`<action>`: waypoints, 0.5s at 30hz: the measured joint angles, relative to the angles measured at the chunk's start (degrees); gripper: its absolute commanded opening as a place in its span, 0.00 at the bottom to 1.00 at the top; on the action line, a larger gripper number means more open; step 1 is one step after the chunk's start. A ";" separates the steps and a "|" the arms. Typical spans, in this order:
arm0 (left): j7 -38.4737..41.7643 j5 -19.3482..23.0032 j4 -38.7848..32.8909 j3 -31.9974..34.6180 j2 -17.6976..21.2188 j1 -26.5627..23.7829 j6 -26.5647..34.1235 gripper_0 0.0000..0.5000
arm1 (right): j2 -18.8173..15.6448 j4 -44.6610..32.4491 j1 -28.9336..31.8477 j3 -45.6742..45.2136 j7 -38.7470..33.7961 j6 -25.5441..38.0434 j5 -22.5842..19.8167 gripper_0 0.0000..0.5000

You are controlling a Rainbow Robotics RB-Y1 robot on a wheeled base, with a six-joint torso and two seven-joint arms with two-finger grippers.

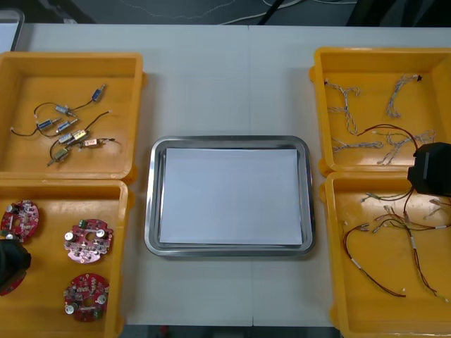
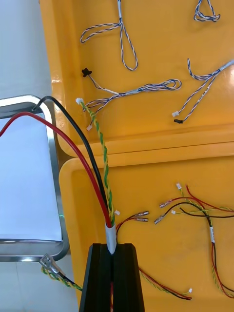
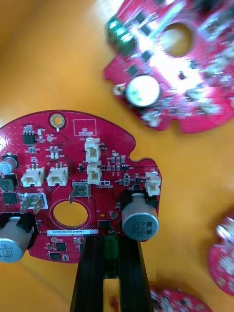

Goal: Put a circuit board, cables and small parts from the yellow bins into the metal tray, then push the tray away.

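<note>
Table point(image 1: 225, 84) with yellow bins point(image 1: 70, 58), metal tray point(image 1: 225, 249)

Inspection finds the tray point(image 1: 229, 141) mid-table point(image 1: 225, 77), between two bins on each side. Left: the far left bin point(image 1: 70, 60) holds small metal parts point(image 1: 67, 127) and the near left bin point(image 1: 49, 271) holds circuit boards point(image 1: 88, 241), with the left gripper point(image 3: 111, 239) at its outer edge, one board point(image 3: 73, 161) in its grip. Right: the far right bin point(image 1: 373, 60) and near right bin point(image 1: 380, 303) hold cables point(image 1: 345, 98), with the right gripper point(image 2: 112, 246) over their shared wall, one cable point(image 2: 100, 141) in its grip.
</note>
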 measured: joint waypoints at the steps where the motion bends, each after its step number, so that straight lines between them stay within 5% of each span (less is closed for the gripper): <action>1: 0.00 0.30 -1.05 0.19 0.39 -0.38 1.16 0.00 | -0.07 -0.41 0.32 0.00 -0.04 0.00 -0.09 0.00; 15: 0.00 7.33 -5.86 0.52 6.16 -8.40 6.41 0.00 | -1.34 -1.80 2.80 0.00 -0.20 0.00 -1.16 0.00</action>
